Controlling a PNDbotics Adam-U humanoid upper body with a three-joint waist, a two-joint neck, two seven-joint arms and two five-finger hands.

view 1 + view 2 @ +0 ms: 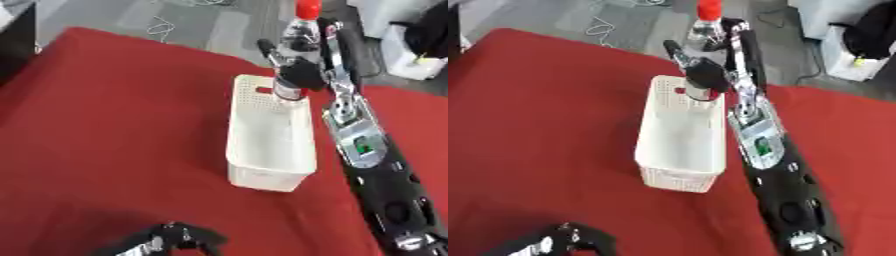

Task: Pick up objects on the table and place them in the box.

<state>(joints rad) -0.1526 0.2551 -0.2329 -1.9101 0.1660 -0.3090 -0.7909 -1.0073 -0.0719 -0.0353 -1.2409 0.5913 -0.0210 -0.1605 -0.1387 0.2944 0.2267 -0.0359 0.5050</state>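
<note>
The right hand [302, 74] is curled round the middle of a clear plastic bottle [299, 37] with a red cap [307, 8], holding it upright above the far end of the white box [262, 172], the bottle's base just over the rim there. The bottle looks like a light, thin-walled thing that would give a little under the fingers; its smooth wall is likely slippery, so a grasp round the body, below the shoulder and clear of the cap, seems the sound place to hold it, which is about where the hand sits now. How much liquid is inside cannot be made out, so its weight is uncertain. The box is a perforated plastic basket with a handle slot in its far wall, stiff enough to stand on its own but probably light enough to slide if the bottle is pushed against it. Nothing can be seen lying inside it. The left hand [166, 241] rests near the lower edge, and whether its fingers are bent or straight cannot be told. The surface [114, 125] is covered with a red cloth, which may wrinkle or drag. Beyond it lies grey floor [105, 15] with a loose cable [160, 26].
</note>
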